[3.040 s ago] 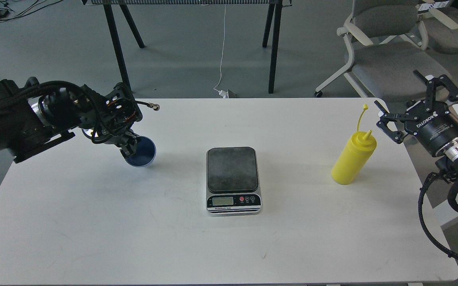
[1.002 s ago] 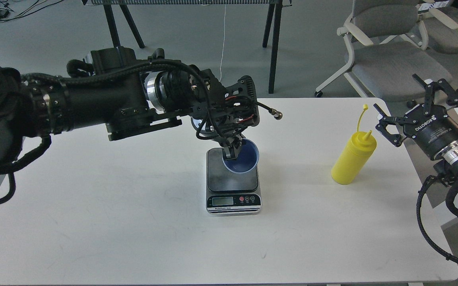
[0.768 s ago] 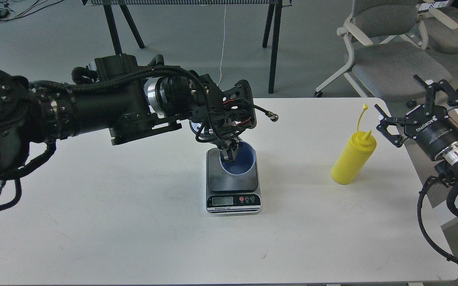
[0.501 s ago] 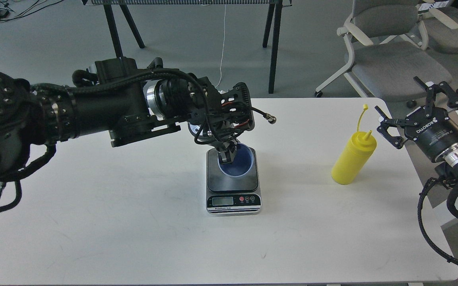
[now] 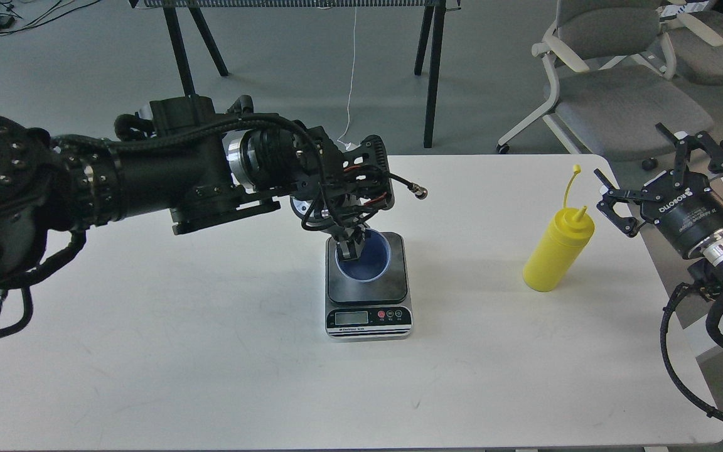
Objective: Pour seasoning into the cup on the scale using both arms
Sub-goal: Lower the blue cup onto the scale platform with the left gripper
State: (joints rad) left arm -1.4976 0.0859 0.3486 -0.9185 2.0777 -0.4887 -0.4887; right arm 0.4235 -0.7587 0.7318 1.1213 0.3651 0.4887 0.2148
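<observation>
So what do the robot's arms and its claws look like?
Both arms are black and chunky, with a shiny silver ring near each wrist and black ribbed cables looping along them. The left gripper has thin red wires tucked inside. The right gripper is a black open frame with two fingers and white ROBOTIQ lettering on its body.

Both arms are black with silver wrist rings and braided black cables, the left arm [image 5: 148, 182] showing round screw heads on its thick joint and red wiring near its tool [image 5: 350, 246], the right tool [image 5: 663, 182] open-framed and marked ROBOTIQ.
</observation>
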